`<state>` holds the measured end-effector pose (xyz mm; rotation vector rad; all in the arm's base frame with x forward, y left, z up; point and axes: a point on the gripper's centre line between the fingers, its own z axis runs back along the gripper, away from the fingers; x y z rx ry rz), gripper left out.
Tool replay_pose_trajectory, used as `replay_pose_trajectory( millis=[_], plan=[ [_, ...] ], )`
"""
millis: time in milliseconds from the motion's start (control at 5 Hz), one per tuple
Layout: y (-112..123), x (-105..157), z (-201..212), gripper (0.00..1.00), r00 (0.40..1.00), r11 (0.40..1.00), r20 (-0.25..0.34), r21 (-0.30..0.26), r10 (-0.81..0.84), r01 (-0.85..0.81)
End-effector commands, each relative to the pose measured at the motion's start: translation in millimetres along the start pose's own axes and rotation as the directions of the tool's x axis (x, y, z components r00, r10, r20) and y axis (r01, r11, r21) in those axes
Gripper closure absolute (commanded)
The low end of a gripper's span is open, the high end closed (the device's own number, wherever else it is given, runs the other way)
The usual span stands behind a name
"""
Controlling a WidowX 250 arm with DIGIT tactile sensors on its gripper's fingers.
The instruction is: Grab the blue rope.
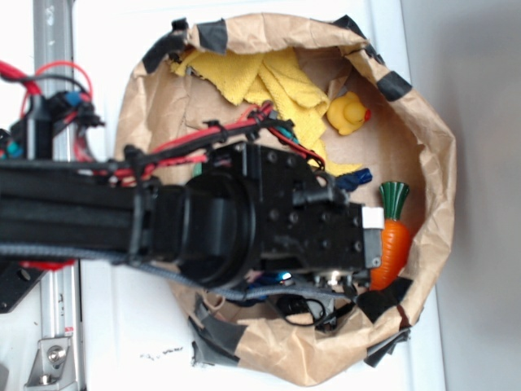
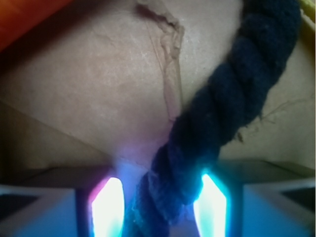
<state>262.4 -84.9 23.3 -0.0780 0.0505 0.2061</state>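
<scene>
End effector low inside the paper bag, astride the blue rope; grip not yet confirmed.

In the wrist view the blue rope [image 2: 232,94] runs diagonally across the bag floor and passes between the two glowing fingertips [image 2: 108,207] of the end effector [image 2: 160,207]. The jaws stand apart with rope between them, nearer the right-hand pad; whether either pad touches it cannot be told. In the exterior view only a blue end [image 1: 356,178] shows beside the arm, near the toy carrot [image 1: 392,238]. Risks, as judged: an off-centre closure could roll the twisted strands out sideways; lifting could drag the rope's curve against the paper bag [image 1: 431,147]; the arm hides most of the rope from outside.
</scene>
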Motion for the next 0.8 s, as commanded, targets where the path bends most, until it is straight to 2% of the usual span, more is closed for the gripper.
replay_pose_trajectory(
  millis=[0,200,600],
  plan=[
    [38.2,3.2,96.2,1.0,0.944,0.98,0.265,0.026,-0.196,0.196],
    [59.6,-1.2,127.9,1.0,0.93,0.979,0.305,0.032,-0.203,0.203],
    [54.9,-8.5,148.8,1.0,0.937,0.97,0.255,0.104,-0.239,0.219]
  ],
)
